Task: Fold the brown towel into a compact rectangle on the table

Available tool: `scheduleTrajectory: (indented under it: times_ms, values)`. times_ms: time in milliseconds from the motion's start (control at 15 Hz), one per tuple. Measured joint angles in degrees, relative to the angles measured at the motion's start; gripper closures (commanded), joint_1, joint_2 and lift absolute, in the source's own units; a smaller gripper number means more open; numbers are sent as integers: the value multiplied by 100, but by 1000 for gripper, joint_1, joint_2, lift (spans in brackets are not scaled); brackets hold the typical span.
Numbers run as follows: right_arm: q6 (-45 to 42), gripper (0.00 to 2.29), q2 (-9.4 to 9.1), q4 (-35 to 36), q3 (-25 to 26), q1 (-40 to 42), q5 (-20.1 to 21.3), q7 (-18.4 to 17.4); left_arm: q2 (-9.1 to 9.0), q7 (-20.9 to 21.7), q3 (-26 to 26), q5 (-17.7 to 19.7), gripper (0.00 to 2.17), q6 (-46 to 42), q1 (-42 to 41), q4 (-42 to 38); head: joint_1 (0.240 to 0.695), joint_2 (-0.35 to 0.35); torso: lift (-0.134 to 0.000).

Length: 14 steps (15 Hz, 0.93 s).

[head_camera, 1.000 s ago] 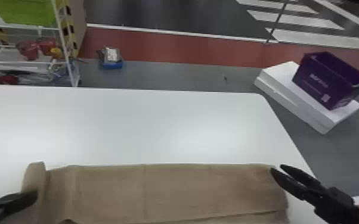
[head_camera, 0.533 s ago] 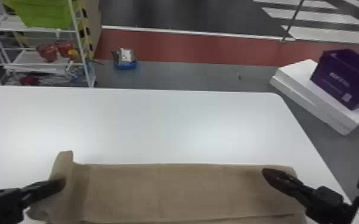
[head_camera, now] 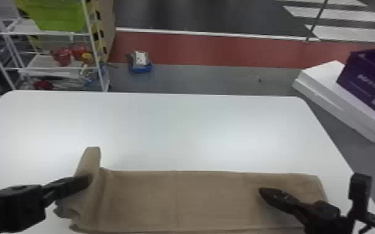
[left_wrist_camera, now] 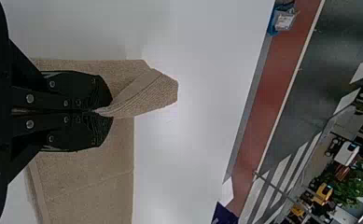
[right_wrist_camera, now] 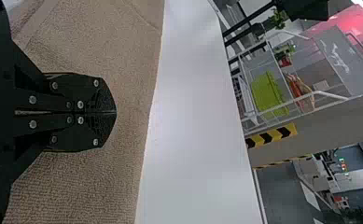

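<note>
The white table [head_camera: 177,130] offers room across the head view's middle, but the raised towel end [head_camera: 91,158] and left gripper [head_camera: 87,181] block lower left, the right gripper [head_camera: 263,192] lower right.

Black claw [head_camera: 263,192], round silver screws [right_wrist_camera: 32,100]

the head view's bottom edge cuts off the brown towel [head_camera: 208,196] and the counter [head_camera: 177,130], its right edge the purple bin [head_camera: 359,79]; the right gripper [head_camera: 264,193] hides some towel.

You see the brown towel [head_camera: 208,199] as matt, coarse-ribbed cloth, and the white surface [head_camera: 180,130] as smooth, faintly glossy. Your right gripper [head_camera: 262,191] carries shiny metal screws [right_wrist_camera: 80,104]; the distant purple crate [head_camera: 363,82] is probably plastic.
</note>
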<state>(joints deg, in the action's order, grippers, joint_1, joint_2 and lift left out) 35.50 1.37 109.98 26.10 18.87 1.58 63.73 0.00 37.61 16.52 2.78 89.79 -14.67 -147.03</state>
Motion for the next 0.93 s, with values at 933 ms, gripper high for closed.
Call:
scheduleTrajectory:
  times_ms: [933]
  values:
    - [208,2010,23,-463,-1283,-266,209,-402,0,-53,242,873,1565,0,356,-178,695,21,-123]
